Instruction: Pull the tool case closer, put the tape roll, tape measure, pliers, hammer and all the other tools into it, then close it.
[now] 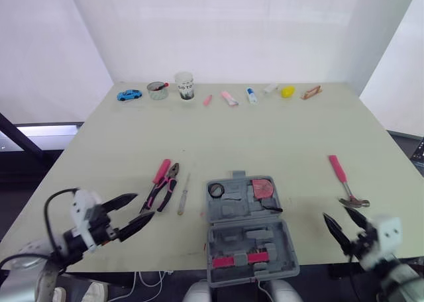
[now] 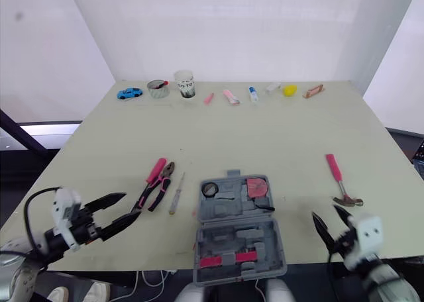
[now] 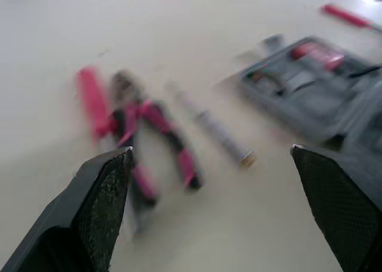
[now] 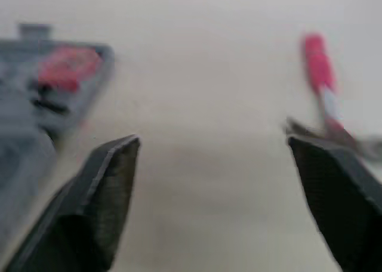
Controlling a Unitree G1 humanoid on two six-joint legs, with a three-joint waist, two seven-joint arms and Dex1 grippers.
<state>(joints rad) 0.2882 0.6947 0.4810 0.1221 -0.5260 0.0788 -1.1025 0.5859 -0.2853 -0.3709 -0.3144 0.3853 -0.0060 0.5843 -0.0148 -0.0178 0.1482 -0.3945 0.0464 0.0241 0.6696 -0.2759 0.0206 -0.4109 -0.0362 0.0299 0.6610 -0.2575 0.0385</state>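
Note:
The grey tool case (image 1: pixel 246 230) lies open near the table's front edge, with a black tape roll (image 1: pixel 216 190) and a red tape measure (image 1: pixel 262 187) in its far half. Pink-handled pliers (image 1: pixel 163 187), a pink-handled tool (image 1: pixel 161 171) and a thin screwdriver (image 1: pixel 183 194) lie left of the case. A pink-handled hammer (image 1: pixel 346 181) lies to its right. My left gripper (image 1: pixel 133 214) hovers open just left of the pliers. Open as well, my right gripper (image 1: pixel 344 226) sits low at the front right, short of the hammer head.
Along the far edge stand a blue toy car (image 1: pixel 129 95), a small bowl (image 1: pixel 157 90), a white cup (image 1: pixel 184 86), and several small items (image 1: pixel 252 95). The tabletop's (image 1: pixel 265 136) middle separates them from the tools.

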